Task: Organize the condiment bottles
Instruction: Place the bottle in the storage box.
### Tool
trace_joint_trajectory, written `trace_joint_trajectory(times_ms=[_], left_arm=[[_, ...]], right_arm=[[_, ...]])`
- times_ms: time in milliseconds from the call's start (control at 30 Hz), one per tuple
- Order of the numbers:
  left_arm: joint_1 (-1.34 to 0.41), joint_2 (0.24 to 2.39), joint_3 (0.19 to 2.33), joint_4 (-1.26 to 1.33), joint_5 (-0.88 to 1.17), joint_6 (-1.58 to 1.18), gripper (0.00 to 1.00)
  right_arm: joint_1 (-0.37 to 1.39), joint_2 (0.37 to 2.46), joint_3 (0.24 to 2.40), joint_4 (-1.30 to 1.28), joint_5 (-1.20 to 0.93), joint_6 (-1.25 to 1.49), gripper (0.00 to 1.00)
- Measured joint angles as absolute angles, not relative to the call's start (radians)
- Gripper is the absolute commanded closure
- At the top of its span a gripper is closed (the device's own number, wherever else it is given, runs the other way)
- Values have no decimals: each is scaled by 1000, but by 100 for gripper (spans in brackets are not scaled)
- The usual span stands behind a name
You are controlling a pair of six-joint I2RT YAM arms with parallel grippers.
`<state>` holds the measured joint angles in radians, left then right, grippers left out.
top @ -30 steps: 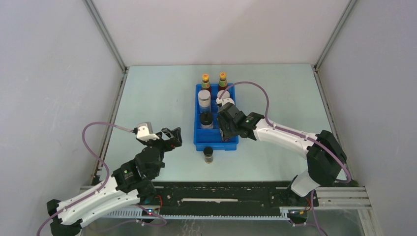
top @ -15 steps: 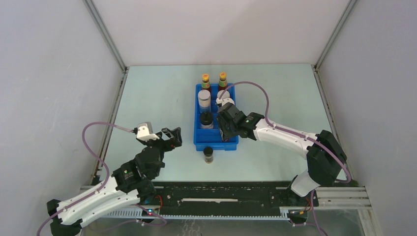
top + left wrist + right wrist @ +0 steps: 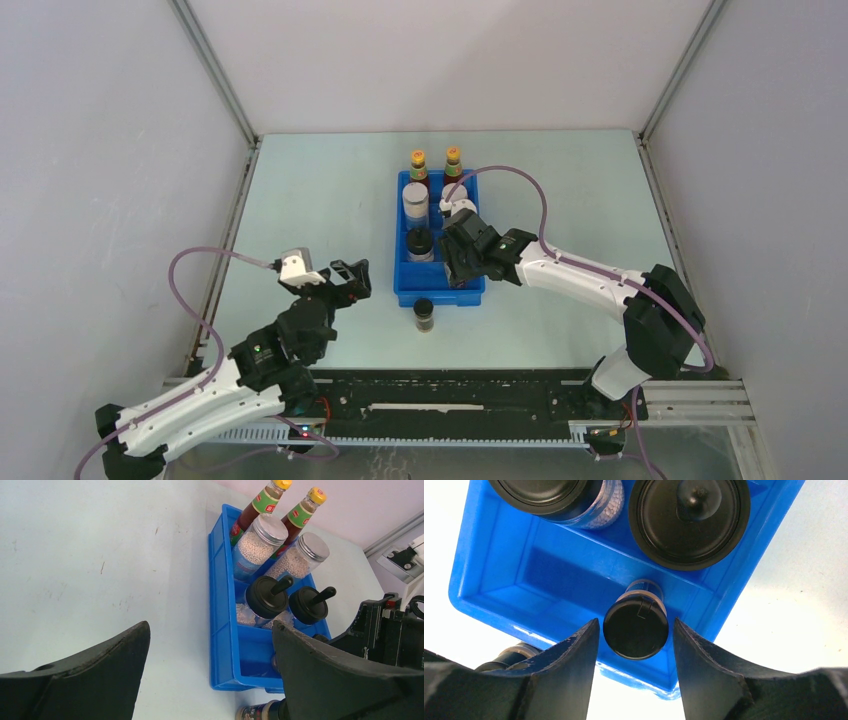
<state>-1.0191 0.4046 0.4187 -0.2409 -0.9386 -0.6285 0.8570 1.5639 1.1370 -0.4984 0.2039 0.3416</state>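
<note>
Down in the right wrist view, my right gripper (image 3: 636, 622) stands open around a tiny dark black-capped jar (image 3: 635, 632), a thin gap on each side. That jar stands upright in the near right compartment of the blue tray (image 3: 494, 555). A second tiny dark jar (image 3: 424, 314) stands on the table just in front of the tray (image 3: 400, 290). Behind it in the tray are two black-lidded jars (image 3: 270, 597) (image 3: 309, 604), two grey-lidded jars (image 3: 260, 542) (image 3: 305, 555) and two red sauce bottles (image 3: 255, 510) (image 3: 300, 512). My left gripper (image 3: 352, 280) hangs open and empty, left of the tray.
The near left compartment of the tray (image 3: 250, 655) holds nothing. The right arm (image 3: 570, 275) reaches across from the right over the tray's near end. White walls close in the table on three sides.
The right gripper's jaws have parted from the tiny jar's cap, which now stands free between them. Neither arm has shifted otherwise.
</note>
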Motion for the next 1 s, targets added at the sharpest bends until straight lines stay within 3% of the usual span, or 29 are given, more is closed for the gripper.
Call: trace_joint_trajectory(times_ms=[233, 600, 1000], left_arm=[[-1019, 408, 419, -241, -939, -628, 5], [-1019, 407, 419, -241, -939, -628, 5], [-1021, 359, 419, -250, -949, -629, 5]], right_arm=[[857, 1564, 1137, -498, 204, 341, 28], [857, 1527, 1138, -512, 213, 319, 27], [1041, 1427, 1290, -616, 263, 281, 26]])
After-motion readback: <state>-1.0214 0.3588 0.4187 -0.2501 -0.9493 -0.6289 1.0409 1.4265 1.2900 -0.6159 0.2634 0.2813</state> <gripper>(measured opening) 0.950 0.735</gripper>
